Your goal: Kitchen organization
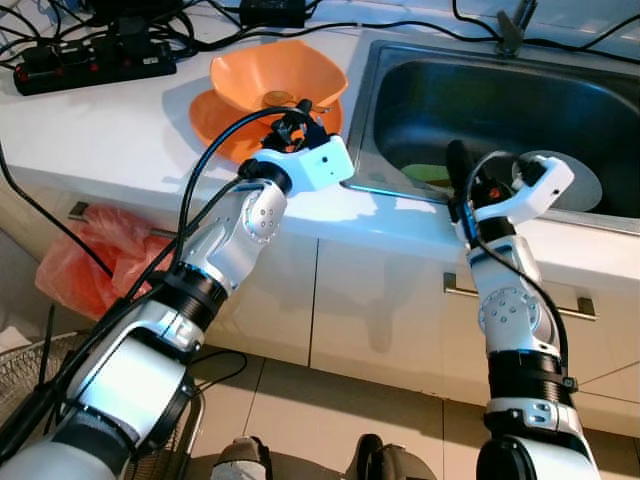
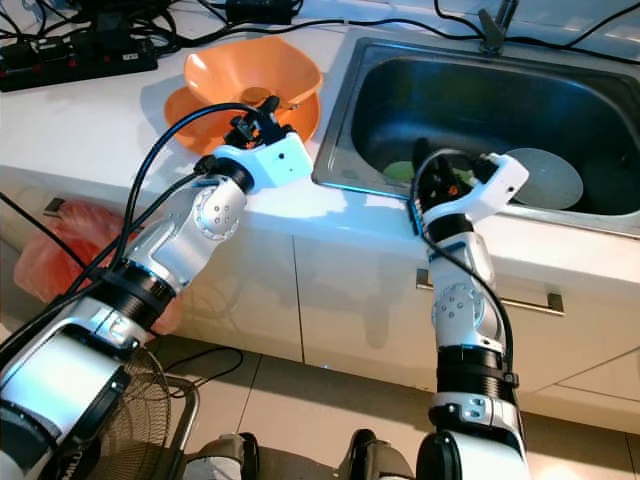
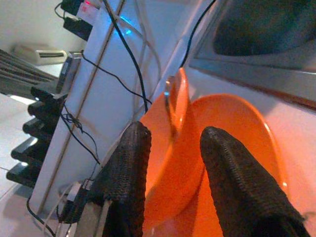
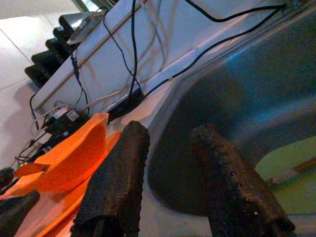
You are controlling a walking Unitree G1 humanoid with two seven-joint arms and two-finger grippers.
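White counter [image 1: 120, 130] with stainless steel sink [image 1: 400, 110]; green plate [image 2: 400, 170] and round grey plate [image 2: 550, 178] in the basin. Orange plastic bowl [image 1: 275, 70] sits tilted on orange plate [image 1: 215, 115] beside the sink. Left pincer [image 3: 170, 163] open, empty, fingers straddling bowl rim. Right pincer [image 4: 170, 168] open, empty, at sink edge. Step looks like grasping the bowl; next: close on rim, lift.

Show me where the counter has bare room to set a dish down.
Bare white counter lies between the power strip at the back, the orange bowls and the front edge. The back is crowded with cables. The strip between the bowls and the sink is narrow, and the left gripper hovers there.
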